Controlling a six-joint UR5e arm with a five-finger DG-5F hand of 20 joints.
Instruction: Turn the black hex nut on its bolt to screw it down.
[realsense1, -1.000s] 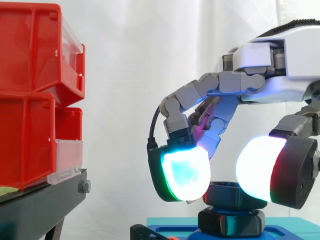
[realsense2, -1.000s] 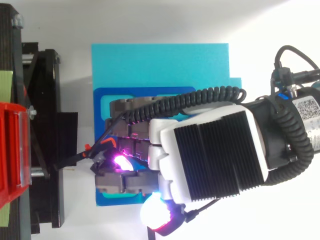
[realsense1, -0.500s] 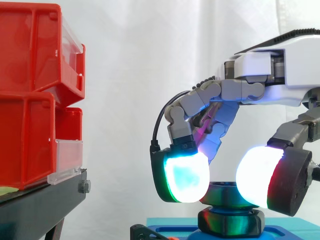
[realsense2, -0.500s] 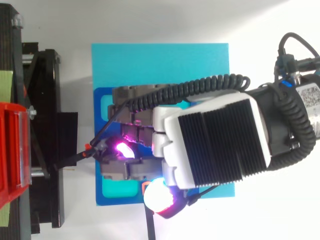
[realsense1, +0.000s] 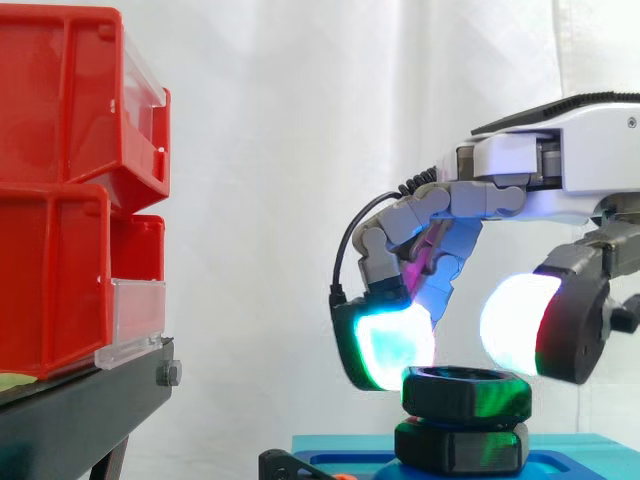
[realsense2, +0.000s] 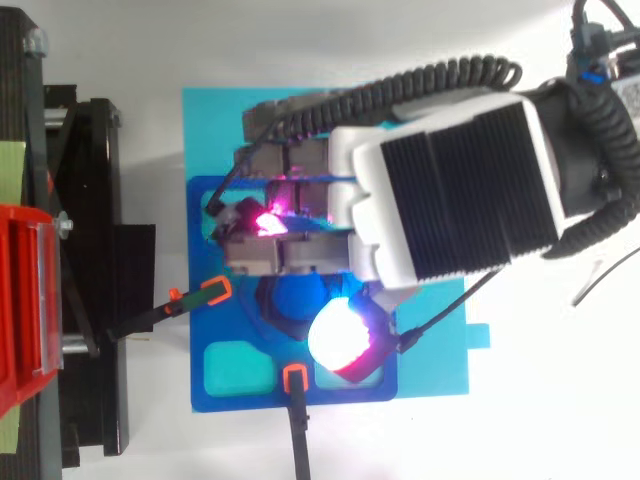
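Your hand (realsense1: 560, 165) hovered with its fingers bent but spread apart, gripping nothing. The black hex nut (realsense1: 465, 392) sat just beneath it, below the gap between the cyan-green pad (realsense1: 390, 345) and the white pad (realsense1: 515, 325). You could not tell whether the cyan-green pad touched it. Under the nut lay the blue fixture plate (realsense1: 600, 452).

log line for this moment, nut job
hand: over black nut | nut: level, stacked on lower black nut | under: blue base | grip: unclear
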